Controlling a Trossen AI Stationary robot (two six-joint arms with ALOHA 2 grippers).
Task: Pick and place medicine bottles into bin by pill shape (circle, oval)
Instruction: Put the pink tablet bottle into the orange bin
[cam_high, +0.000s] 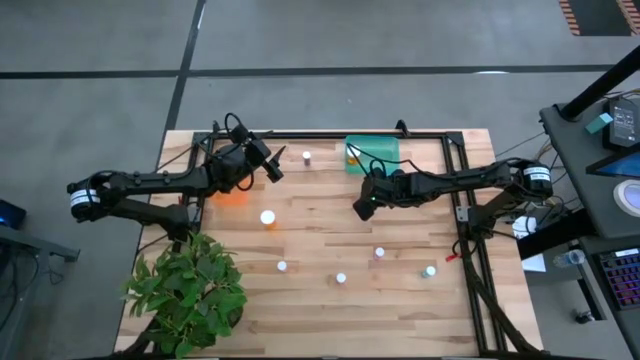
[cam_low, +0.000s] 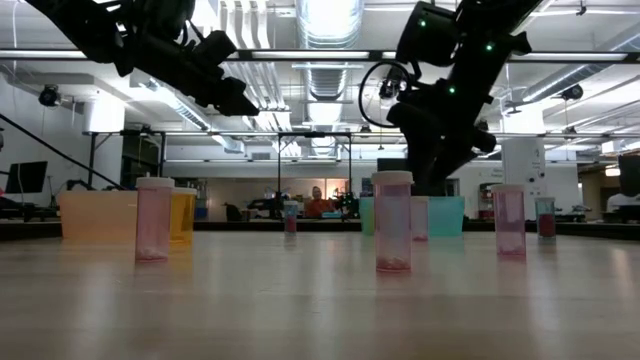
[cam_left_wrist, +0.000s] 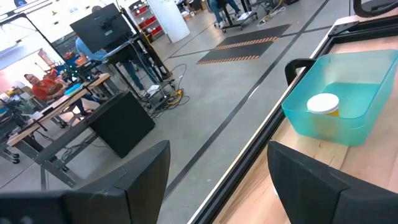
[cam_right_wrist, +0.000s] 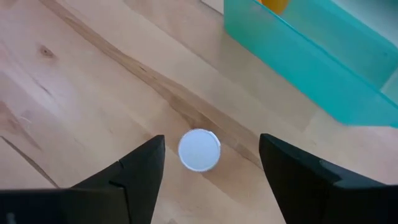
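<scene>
Several medicine bottles with white caps stand apart on the wooden table, among them one (cam_high: 268, 217) near the orange bin (cam_high: 232, 195) and others (cam_high: 341, 279) (cam_high: 429, 271) toward the front. My right gripper (cam_high: 360, 210) (cam_right_wrist: 211, 142) hangs open, fingers either side of one white-capped bottle (cam_right_wrist: 199, 149) that stands just in front of the teal bin (cam_right_wrist: 311, 68) (cam_high: 372, 155). My left gripper (cam_high: 274, 170) (cam_left_wrist: 219, 149) is open and empty, raised at the back by the orange bin. A capped orange bottle (cam_left_wrist: 323, 104) lies inside the teal bin (cam_left_wrist: 364, 127).
A potted plant (cam_high: 190, 285) fills the table's front left corner. A black metal frame (cam_high: 460, 190) runs along the back and right edges. In the low view the bottles (cam_low: 392, 220) (cam_low: 154, 218) stand upright with bare wood between them.
</scene>
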